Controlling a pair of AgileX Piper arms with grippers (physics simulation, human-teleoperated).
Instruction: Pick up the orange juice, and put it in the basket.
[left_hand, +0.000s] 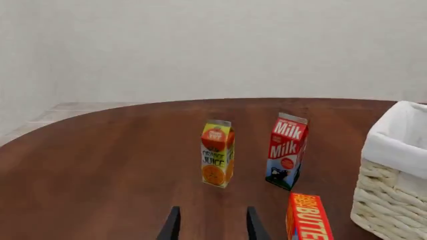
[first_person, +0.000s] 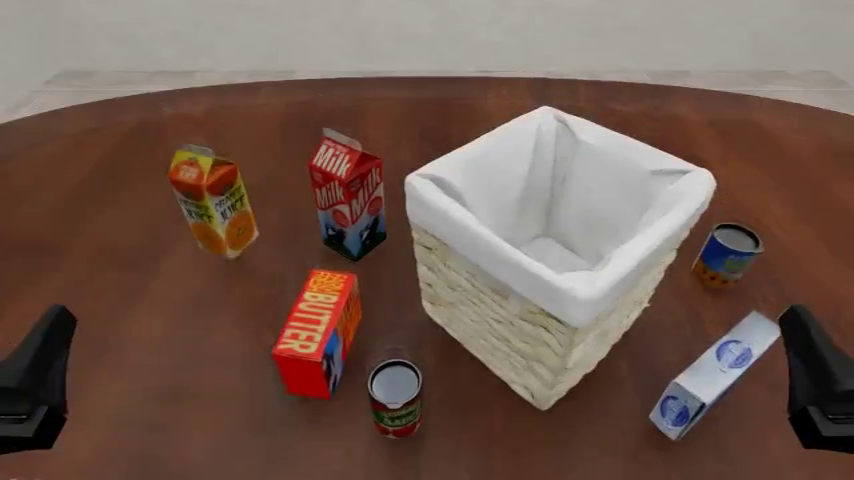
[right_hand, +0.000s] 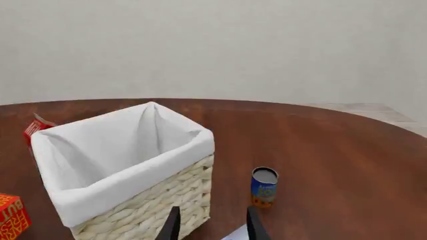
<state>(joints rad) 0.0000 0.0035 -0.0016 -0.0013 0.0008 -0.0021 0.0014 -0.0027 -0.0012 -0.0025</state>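
Observation:
The orange juice (first_person: 214, 200) is a small orange, yellow and green carton standing upright at the table's left, beside the milk carton (first_person: 350, 195). The basket (first_person: 494, 320), tall pale wicker with a white liner, stands in the middle. In the left wrist view the orange juice (left_hand: 217, 152) stands ahead of my left gripper (left_hand: 212, 227), which is open and holds nothing. My right gripper (right_hand: 212, 227) is also open and bare, off to the right of the basket (right_hand: 153, 205), by the white and blue box. Both arms sit low at the near edge, the left (first_person: 34, 385) and the right (first_person: 817, 380).
A red butter box (first_person: 318, 330) and a red can (first_person: 395, 397) stand near the basket's left corner. Right of the basket are a blue can (first_person: 727, 253) and a white and blue box (first_person: 714, 375) lying on the table. The dark wooden table is round.

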